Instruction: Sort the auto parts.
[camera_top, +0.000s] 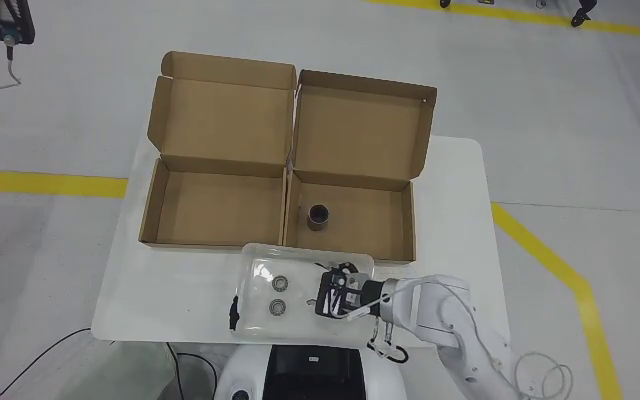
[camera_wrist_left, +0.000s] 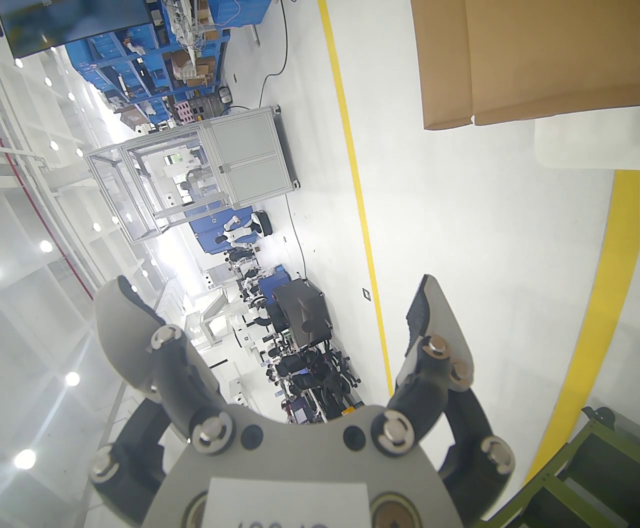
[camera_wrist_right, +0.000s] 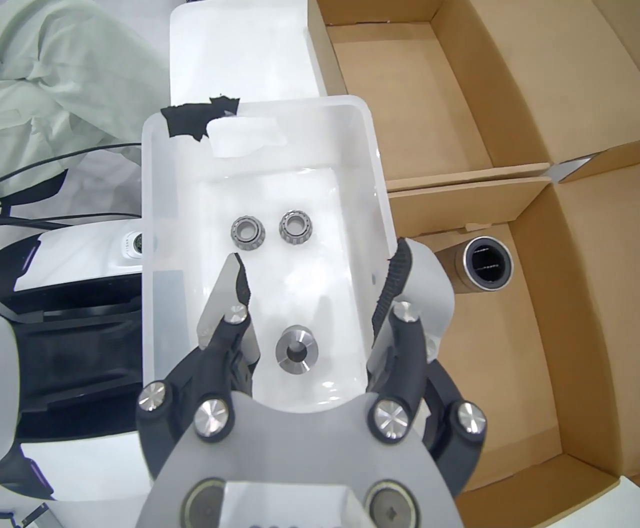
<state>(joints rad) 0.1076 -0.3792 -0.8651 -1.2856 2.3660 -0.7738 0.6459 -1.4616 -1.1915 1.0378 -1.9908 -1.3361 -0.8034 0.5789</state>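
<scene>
Right pincer (camera_wrist_right: 317, 255) hovers over tray (camera_wrist_right: 167, 200), jaws apart.

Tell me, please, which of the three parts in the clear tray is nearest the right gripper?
The smooth bushing, just beneath the right gripper; both ribbed bearings lie farther along the tray.

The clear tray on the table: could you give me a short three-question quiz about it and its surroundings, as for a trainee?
1. True or false: the right claw is shut on a part.
2. How many metal parts lie in the clear tray? A two, B three, C five.
3. One cardboard box holds a single part. What shape is it?
Key: 1 false, it is open. 2 B: two ring bearings and one bushing. 3 a cylinder.
</scene>
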